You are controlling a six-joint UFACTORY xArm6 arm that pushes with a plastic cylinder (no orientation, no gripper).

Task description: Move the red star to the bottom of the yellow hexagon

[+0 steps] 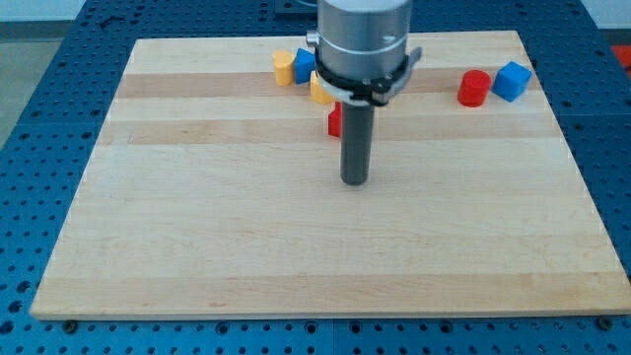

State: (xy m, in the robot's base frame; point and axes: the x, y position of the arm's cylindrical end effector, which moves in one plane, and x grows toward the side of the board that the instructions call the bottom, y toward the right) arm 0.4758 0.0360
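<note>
A red block [335, 120], likely the red star, sits near the top middle of the board, mostly hidden behind my rod. Just above it a yellow block [318, 91], likely the yellow hexagon, peeks out from under the arm body. My tip [354, 181] rests on the board below and slightly right of the red block, about a block's width away. Another yellow block [284, 67] and a blue block [304, 64] stand side by side at the top, left of the arm.
A red cylinder [474, 88] and a blue cube [512, 81] stand together at the top right of the wooden board [197, 237]. The arm's grey body [363, 39] hides part of the top middle.
</note>
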